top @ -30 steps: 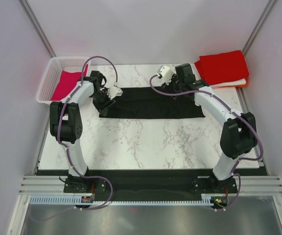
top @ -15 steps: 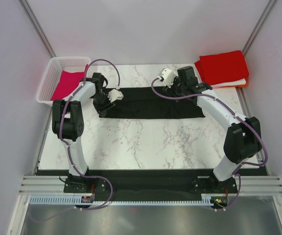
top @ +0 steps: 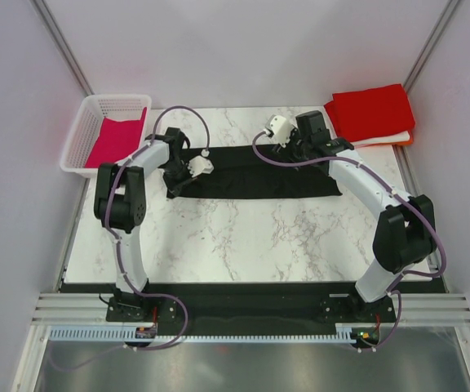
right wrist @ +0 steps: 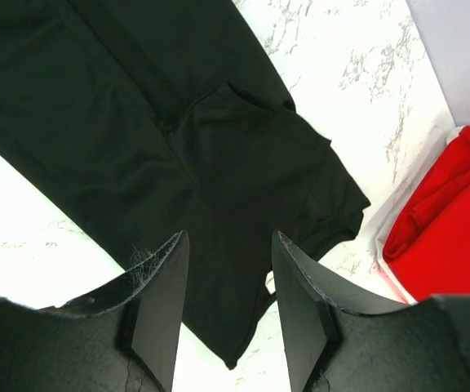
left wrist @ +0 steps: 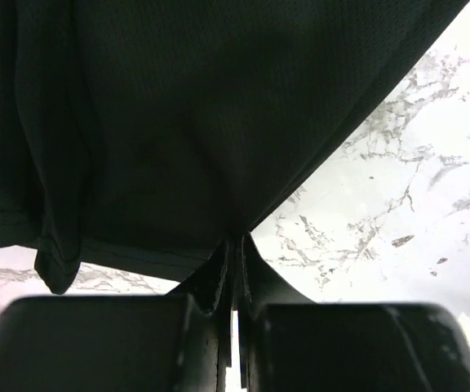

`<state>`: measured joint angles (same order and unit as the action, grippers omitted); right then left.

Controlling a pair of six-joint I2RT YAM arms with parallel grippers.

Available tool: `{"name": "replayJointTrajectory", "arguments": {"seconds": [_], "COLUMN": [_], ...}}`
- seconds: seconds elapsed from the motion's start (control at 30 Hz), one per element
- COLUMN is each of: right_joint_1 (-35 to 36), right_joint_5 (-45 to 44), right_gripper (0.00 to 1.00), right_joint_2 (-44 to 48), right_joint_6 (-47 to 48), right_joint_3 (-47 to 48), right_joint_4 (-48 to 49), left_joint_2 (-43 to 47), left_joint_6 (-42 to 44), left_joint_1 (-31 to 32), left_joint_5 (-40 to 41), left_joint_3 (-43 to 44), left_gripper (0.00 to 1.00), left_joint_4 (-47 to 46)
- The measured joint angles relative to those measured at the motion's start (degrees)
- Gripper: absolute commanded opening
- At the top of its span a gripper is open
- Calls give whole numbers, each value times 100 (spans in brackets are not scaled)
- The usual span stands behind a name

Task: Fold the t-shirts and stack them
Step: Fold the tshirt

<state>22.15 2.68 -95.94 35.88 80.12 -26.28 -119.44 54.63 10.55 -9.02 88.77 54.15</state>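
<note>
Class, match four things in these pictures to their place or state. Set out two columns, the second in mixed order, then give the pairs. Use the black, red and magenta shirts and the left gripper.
Column 1
1. black cloth t-shirt
2. red cloth t-shirt
3. magenta cloth t-shirt
4. left gripper

Column 2
A. in the white plastic lattice basket
B. shut on a fold of black cloth
C. folded, at the far right corner of the marble table
D. laid out as a long band across the table

Pairs: 1-D; 2-C; 3-A; 4-B
</note>
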Motion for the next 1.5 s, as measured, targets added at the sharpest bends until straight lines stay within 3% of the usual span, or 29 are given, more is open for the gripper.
{"name": "replayJointTrajectory", "arguments": {"seconds": [0.2, 0.3, 0.6, 0.8, 1.07, 1.33, 1.5], "right_joint_1": [-131, -175, -192, -192, -192, -188, -192], "right_joint_5": [-61, -107, -162, -354, -481, -741, -835], "right_gripper": [52, 50, 48, 47, 47, 47, 47], "right_joint_2": [-9, -92, -1106, -1908, -2806, -3947, -4771], "right_joint_6": [-85, -247, -485, -671, -780, -614, -404], "right_joint_3": [-96, -42, 398, 636, 1537, 3268, 4601], "right_joint_4": [-33, -146, -852, -960, -994, -1084, -1067], "left_joint_2": [535, 1021, 3051, 3279, 2857, 1947, 918], "left_joint_6": [-79, -79, -92, -409, -837, -1163, -1287], "left_joint_1": [118, 348, 1801, 2459, 3051, 3482, 3845], "left_joint_5": [55, 39, -227, -514, -1027, -1655, -2074], "left_joint_3": [-761, -1296, -2745, -3373, -3071, -1961, -892], "left_gripper": [2, 2, 2, 2, 2, 3, 3], "left_joint_4": [-177, 208, 1784, 2142, 2236, 2251, 2251]}}
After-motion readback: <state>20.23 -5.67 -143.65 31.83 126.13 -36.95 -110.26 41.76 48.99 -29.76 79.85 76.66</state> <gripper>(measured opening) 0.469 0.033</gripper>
